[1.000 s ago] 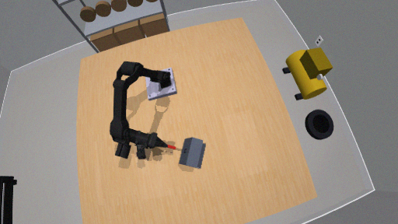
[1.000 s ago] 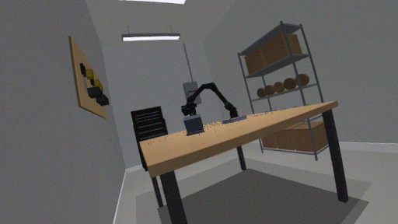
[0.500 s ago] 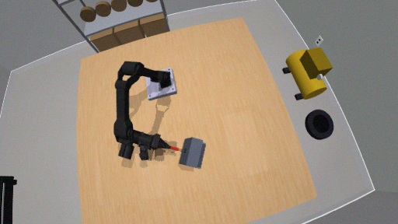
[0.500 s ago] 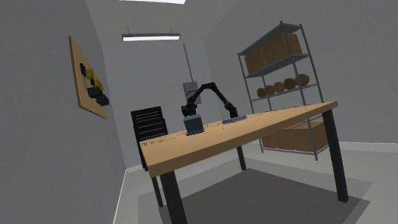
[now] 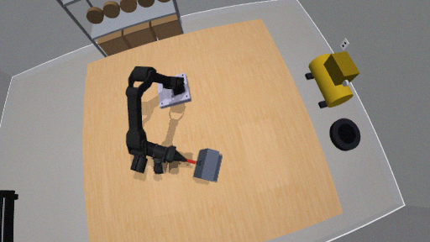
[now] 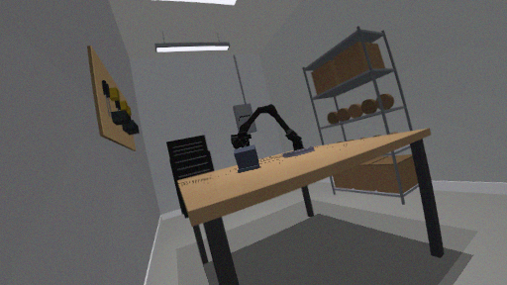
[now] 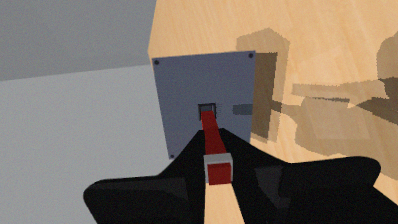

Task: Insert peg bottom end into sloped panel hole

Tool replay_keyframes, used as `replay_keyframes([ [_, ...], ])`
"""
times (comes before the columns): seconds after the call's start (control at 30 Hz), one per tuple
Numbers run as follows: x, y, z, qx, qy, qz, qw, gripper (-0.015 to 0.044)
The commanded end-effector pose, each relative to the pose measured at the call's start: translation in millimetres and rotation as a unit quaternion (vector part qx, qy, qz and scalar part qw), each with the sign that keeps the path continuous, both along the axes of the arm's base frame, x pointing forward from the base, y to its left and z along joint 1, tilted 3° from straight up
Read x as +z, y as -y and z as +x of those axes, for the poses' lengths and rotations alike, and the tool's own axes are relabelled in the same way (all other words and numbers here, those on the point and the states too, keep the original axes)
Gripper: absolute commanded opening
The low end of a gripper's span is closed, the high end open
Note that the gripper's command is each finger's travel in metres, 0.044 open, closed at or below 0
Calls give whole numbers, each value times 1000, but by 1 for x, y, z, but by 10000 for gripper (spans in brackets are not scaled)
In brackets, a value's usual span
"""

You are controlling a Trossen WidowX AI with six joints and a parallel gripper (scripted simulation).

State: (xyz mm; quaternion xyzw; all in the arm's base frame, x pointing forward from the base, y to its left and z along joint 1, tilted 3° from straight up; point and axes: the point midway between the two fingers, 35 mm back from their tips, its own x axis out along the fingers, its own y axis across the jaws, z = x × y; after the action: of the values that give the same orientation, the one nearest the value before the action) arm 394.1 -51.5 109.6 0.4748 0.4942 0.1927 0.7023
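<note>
My gripper [image 5: 181, 158] [image 7: 211, 134] is shut on a red square peg [image 5: 191, 161] [image 7: 213, 135]. The peg points at the sloped grey-blue panel [image 5: 208, 165] [image 6: 247, 158] [image 7: 185, 95]. In the wrist view the peg's far end sits at the mouth of the small square hole [image 7: 207, 108] in the panel's face. The peg's flat sides line up with the hole's sides. How deep the tip is in the hole I cannot tell. In the exterior view the gripper [image 6: 240, 142] is just above and behind the panel.
The arm's base stands on a light grey plate [image 5: 166, 98] at the back of the wooden table [image 5: 252, 126] [image 6: 307, 168]. A shelf rack [image 6: 361, 114] with boxes stands behind the table. A yellow machine [image 5: 333, 77] and a black tyre [image 5: 344, 134] lie on the floor.
</note>
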Motion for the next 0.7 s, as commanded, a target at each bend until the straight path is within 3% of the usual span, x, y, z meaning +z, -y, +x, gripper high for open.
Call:
replay_keyframes([
  [0.0, -5, -6, 1, 0, -5, 5, 1000, 0],
  [0.67, -7, -11, 5, 1, 0, 2, 1000, 0],
])
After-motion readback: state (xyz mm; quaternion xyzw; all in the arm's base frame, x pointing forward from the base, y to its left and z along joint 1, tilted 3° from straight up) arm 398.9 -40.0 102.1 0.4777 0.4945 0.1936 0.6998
